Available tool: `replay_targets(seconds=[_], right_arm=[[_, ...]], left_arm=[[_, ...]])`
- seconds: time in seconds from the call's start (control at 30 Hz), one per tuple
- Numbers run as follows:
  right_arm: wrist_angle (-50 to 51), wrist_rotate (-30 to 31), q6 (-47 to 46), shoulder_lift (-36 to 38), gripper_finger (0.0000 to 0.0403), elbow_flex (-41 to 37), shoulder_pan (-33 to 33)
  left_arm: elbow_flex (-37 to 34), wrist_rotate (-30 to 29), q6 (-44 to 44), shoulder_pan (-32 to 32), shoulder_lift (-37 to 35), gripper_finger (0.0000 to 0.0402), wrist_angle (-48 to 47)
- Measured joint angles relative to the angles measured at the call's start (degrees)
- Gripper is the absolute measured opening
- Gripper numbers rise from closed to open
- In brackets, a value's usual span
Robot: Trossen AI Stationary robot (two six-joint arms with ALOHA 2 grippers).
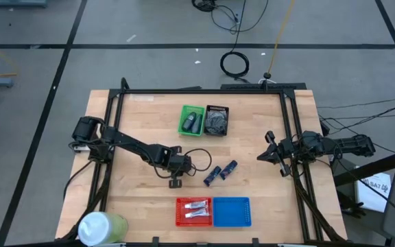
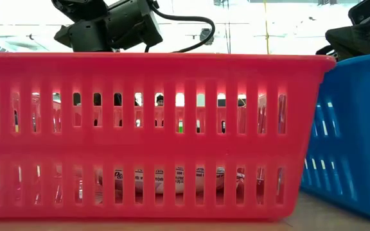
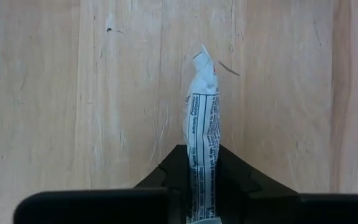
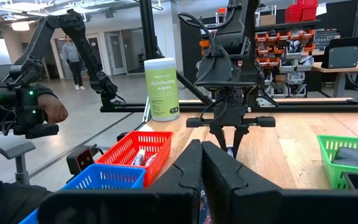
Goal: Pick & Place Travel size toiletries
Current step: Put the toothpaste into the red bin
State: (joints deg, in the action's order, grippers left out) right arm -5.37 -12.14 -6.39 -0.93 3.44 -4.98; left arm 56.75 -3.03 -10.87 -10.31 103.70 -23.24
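Wooden table (image 1: 142, 110), red tray (image 1: 193, 211) at front edge holding two white-silver tubes (image 1: 196, 206). Left gripper (image 1: 175, 180) mid-table, clamped on a third white-silver tube (image 3: 202, 127). Right gripper (image 1: 271, 155) closed, empty, at right side.

Place: robotics lab or workshop.
Floor: grey concrete marked with dark tape lines (image 1: 60, 65).
Bench: pale wooden table (image 1: 142, 116) in a black metal frame (image 1: 204, 90).
Background: shelves of red and orange storage bins (image 4: 284, 43).
Cabling: loose black cables (image 1: 234, 64).

Even, bright indoor light; the low view's background glares white behind the red tray (image 2: 153, 128).
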Motion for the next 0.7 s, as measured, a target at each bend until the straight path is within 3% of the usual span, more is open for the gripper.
replay_targets(seconds=[0.37,0.7], right_arm=[[0.0,0.01,0.0,0.01,0.0,0.0,-0.01],[0.0,0.02,0.0,0.0,0.0,0.0,0.01]], left_arm=[[-0.02,0.02,0.09,0.0,0.02,0.0029,0.94],[-0.02,0.0,0.09,0.0,0.04,0.0042,1.06]])
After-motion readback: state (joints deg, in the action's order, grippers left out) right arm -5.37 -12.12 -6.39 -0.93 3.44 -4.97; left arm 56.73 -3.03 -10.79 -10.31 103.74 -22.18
